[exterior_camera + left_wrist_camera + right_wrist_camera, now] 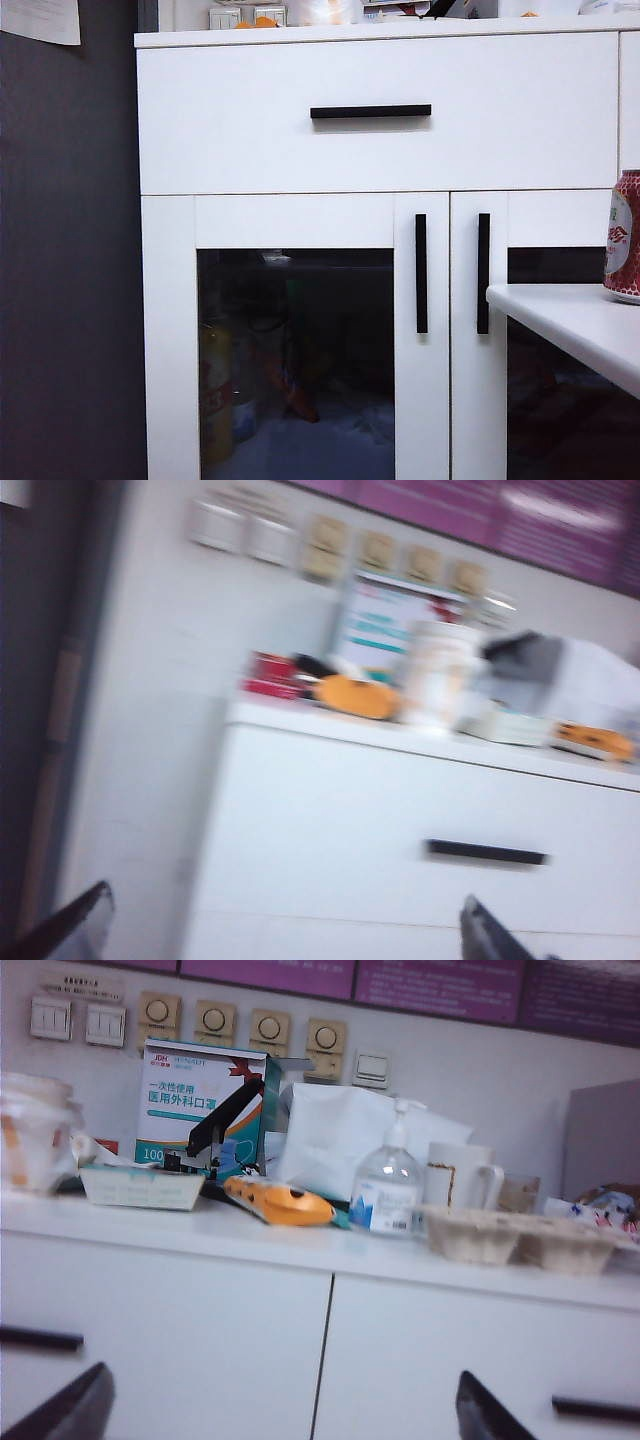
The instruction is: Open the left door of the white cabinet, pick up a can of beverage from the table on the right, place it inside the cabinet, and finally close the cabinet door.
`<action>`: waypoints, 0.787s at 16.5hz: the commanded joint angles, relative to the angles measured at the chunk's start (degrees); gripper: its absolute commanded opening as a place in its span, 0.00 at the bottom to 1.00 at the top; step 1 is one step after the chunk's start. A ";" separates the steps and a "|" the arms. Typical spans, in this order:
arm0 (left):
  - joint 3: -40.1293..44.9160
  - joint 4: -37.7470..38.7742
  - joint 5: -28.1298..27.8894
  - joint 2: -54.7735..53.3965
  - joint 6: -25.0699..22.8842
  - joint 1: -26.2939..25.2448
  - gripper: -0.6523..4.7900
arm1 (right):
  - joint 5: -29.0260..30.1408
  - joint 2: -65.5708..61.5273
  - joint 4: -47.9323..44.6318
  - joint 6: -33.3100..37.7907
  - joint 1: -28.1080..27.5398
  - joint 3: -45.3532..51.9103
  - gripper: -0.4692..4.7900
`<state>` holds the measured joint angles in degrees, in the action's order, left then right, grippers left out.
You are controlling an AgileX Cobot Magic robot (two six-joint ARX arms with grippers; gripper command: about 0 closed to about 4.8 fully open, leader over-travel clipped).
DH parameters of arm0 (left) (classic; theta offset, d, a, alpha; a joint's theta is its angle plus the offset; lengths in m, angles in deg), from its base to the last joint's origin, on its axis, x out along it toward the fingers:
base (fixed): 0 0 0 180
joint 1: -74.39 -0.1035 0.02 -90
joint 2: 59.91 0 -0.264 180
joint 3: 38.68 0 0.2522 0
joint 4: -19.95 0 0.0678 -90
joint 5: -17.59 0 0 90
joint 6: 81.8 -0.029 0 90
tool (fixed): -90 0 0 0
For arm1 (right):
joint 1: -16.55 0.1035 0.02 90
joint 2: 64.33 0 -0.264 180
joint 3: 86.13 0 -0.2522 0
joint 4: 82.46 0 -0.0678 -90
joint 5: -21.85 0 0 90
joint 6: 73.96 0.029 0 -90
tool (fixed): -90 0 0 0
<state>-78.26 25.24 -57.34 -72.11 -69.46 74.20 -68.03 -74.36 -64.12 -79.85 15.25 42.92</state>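
**Operator:** Where do the cabinet and the can sit right now?

**Spotter:** You're facing the white cabinet (300, 150) head-on in the exterior view. Its left door (295, 340) is shut, the dark glass showing blurred shapes behind it, and its vertical black handle (421, 273) stands just beside the handle of the narrower door. The can of beverage (624, 236) stands upright on the worktop (570, 320) at the right edge, cut off by the frame.

**Operator:** And my claws?

**Spotter:** Neither arm shows in the exterior view. Your left claw (285, 935) has its fingers spread wide with nothing between them, and it looks at the drawer handle (486, 853) and the cluttered cabinet top; that picture is blurred. Your right claw (285, 1410) is also spread wide and empty, facing an orange object (280, 1203) and a pump bottle (388, 1188) on a cabinet top.
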 commanded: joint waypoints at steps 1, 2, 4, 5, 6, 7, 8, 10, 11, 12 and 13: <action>-8.79 -8.81 3.23 -12.50 0.13 2.27 1.00 | 8.55 -6.99 -0.57 0.26 0.07 -9.68 0.93; -11.52 -9.53 3.34 -16.87 0.15 3.74 1.00 | 11.19 -9.35 -1.14 2.10 0.07 -11.96 0.93; -15.41 -10.73 3.21 -24.87 0.59 8.33 1.00 | 15.52 -12.92 -3.02 6.43 0.07 -14.62 0.93; -16.50 -12.26 2.84 -28.63 0.57 11.23 1.00 | 16.50 -13.75 -3.39 8.48 0.07 -15.34 0.93; -17.40 -15.67 2.43 -33.86 0.55 16.13 1.00 | 16.57 -14.71 -3.45 11.87 0.04 -16.17 0.93; -17.64 -19.43 0.48 -38.42 0.44 20.98 1.00 | 16.35 -14.80 -3.15 11.61 0.00 -16.44 0.93; -17.66 -23.41 -3.58 -44.02 -0.68 26.75 1.00 | 14.64 -14.78 -2.36 9.73 -0.09 -16.44 0.93; -17.77 -32.17 -10.27 -56.24 -4.39 35.34 1.00 | 12.15 -14.80 0.09 6.64 -0.09 -16.50 0.93; -17.90 -36.00 -12.92 -61.31 -4.39 37.99 1.00 | 11.32 -14.78 1.95 6.69 -0.11 -16.55 0.93; -18.73 -38.32 -15.65 -67.01 -4.42 40.61 1.00 | 10.32 -14.78 4.31 6.71 -0.13 -16.57 0.93; -20.57 -38.45 -17.77 -72.35 -4.42 42.18 1.00 | 8.55 -14.95 5.64 6.73 -0.13 -16.57 0.93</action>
<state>-97.26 -11.46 -73.10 -142.01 -73.39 115.47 -57.23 -89.04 -59.64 -72.99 15.14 26.53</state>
